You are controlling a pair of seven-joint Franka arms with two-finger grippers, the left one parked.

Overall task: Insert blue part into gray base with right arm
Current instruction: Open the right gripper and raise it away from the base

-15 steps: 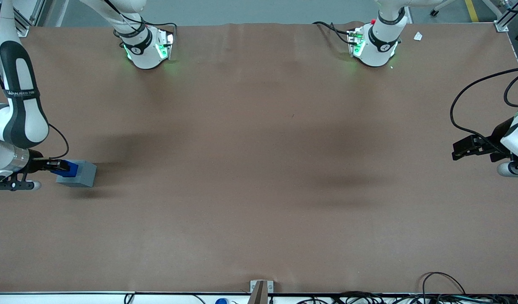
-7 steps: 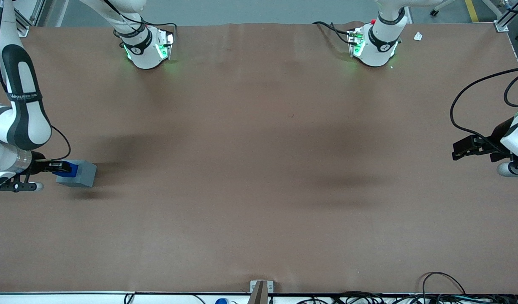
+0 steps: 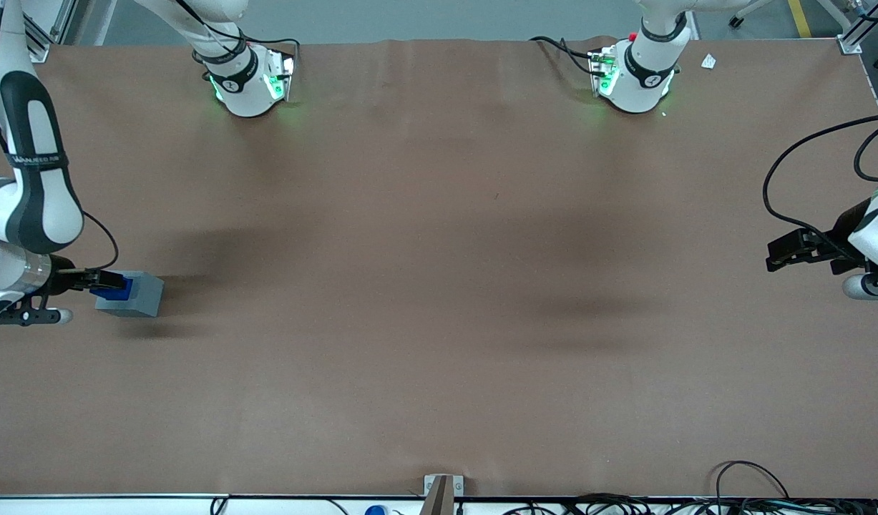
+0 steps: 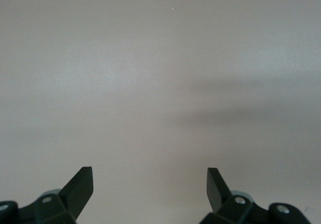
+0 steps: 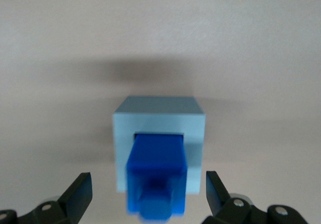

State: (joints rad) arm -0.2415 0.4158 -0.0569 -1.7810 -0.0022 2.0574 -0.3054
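brown table (image 3: 439,286): one blue part (image 5: 157,176) in one gray base (image 5: 159,114), pincer (image 5: 149,194) open.

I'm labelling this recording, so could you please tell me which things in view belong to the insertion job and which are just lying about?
Belonging to the job:
- blue part, sitting in the recess of the gray base
- gray base, at the working arm's end of the table
- right gripper, open, fingers apart beside the blue part

Just lying about:
- white scrap near the parked arm's base
- loose black cables at the table edge nearest the camera
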